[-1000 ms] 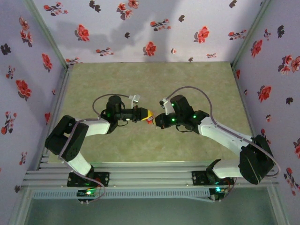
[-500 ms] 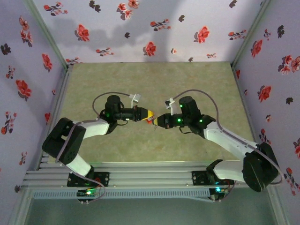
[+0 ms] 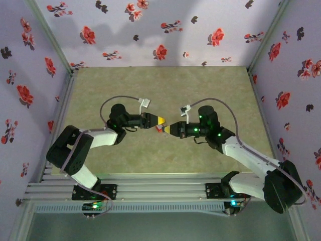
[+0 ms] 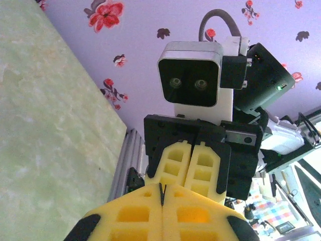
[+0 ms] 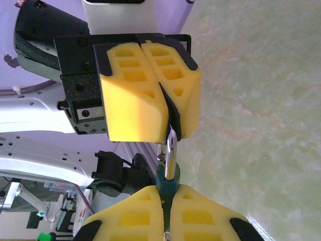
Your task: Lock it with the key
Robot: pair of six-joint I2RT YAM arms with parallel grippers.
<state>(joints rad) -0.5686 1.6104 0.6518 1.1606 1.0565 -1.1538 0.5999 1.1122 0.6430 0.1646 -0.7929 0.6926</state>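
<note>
My two grippers meet tip to tip above the middle of the table. The left gripper point(image 3: 160, 120) point(image 5: 169, 131) is shut on the key point(image 5: 173, 116), whose flat black head is pinched between its yellow pads. The head shows as a thin black sliver point(image 4: 161, 190) at the pad seam of the left gripper point(image 4: 161, 187). The key's shiny metal shaft point(image 5: 171, 150) runs down into a small padlock point(image 5: 166, 182), dark teal on this side and a red speck point(image 3: 159, 129) from above. My right gripper point(image 3: 166, 129) point(image 5: 166, 195) point(image 4: 191, 173) is shut on the padlock.
Pale green tabletop point(image 3: 160, 85) lies all around, boxed in by flowered purple walls point(image 3: 150, 30). A metal rail point(image 3: 160, 188) carries the arm bases along the near edge. Both arms' cables loop above the wrists.
The right arm has swung its wrist and elbow to the right, so its gripper now points straight left at the left gripper. The left wrist shifted slightly. Both grips held.
</note>
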